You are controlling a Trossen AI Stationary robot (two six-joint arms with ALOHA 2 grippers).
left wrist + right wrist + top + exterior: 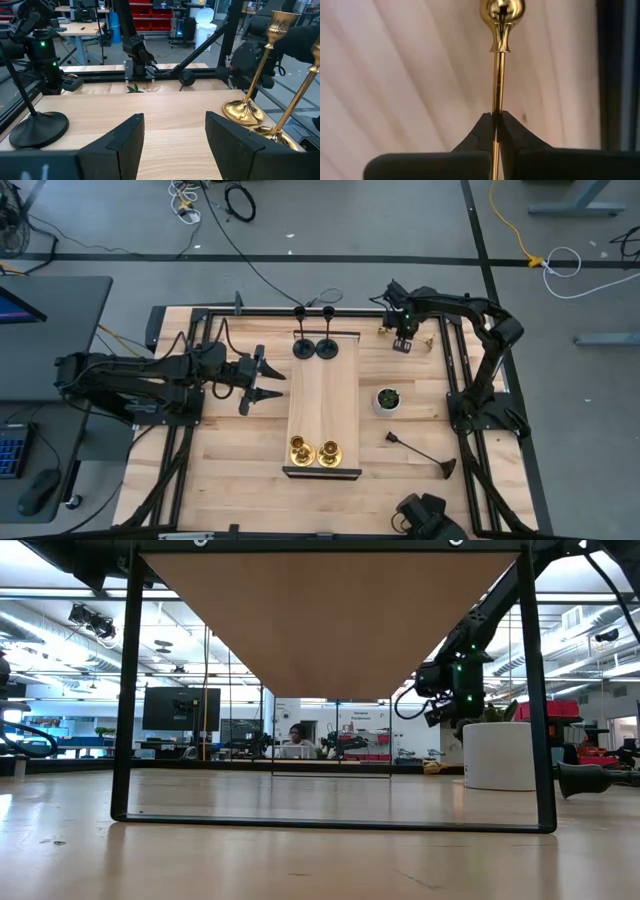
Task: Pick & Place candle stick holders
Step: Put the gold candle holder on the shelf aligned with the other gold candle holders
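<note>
Two black candle stick holders stand upright on their bases at the far end of a raised wooden board. Two brass-gold holders stand at its near end and also show in the left wrist view. A third black holder lies on its side on the table, right of the board. My right gripper is at the table's far right, shut on a third gold holder. My left gripper is open and empty at the board's left edge. My right gripper pinches the gold holder's thin stem between its two fingertips, well back from the bulbous cup end. The fingers point down from above and lie across the stem. The holder lies about level over the table; whether it is lifted clear I cannot tell.
A small white pot with a green plant stands right of the board, also in the low view. The board stands raised on a black frame. Black rails run around the table's edges. A person sits in the room beyond the table.
</note>
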